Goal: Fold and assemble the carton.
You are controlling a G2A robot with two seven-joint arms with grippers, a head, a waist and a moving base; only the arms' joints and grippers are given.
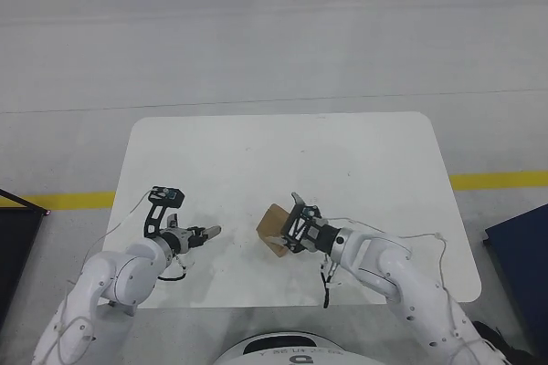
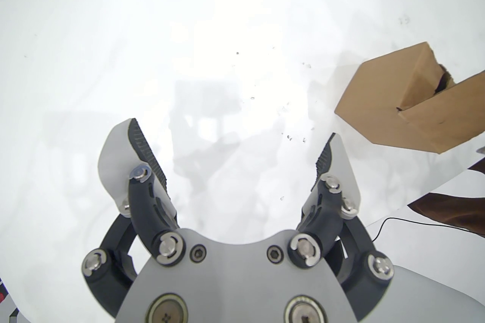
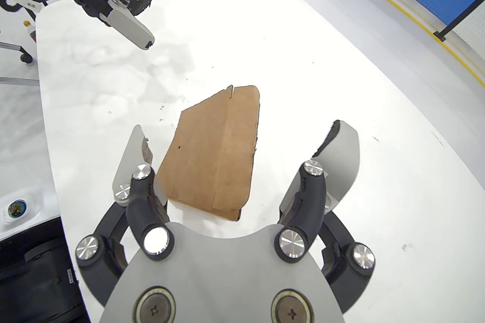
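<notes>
**Right hand straddles the carton; left hand stands off**

Close to the front edge of the tabletop, the right hand is raised above the table at the brown carton. Its fingers are spread wide with the cardboard between them, close beside one finger and not clamped. The carton's long axis runs straight out from that hand's palm, so closing would, I judge, catch its long sides. The carton is partly folded, with panels raised rather than lying flat. Farther along the same edge the left hand hovers well apart from the carton, pointing toward it. Its fingers are apart and hold nothing. The right arm is plainly the nearer.
</notes>
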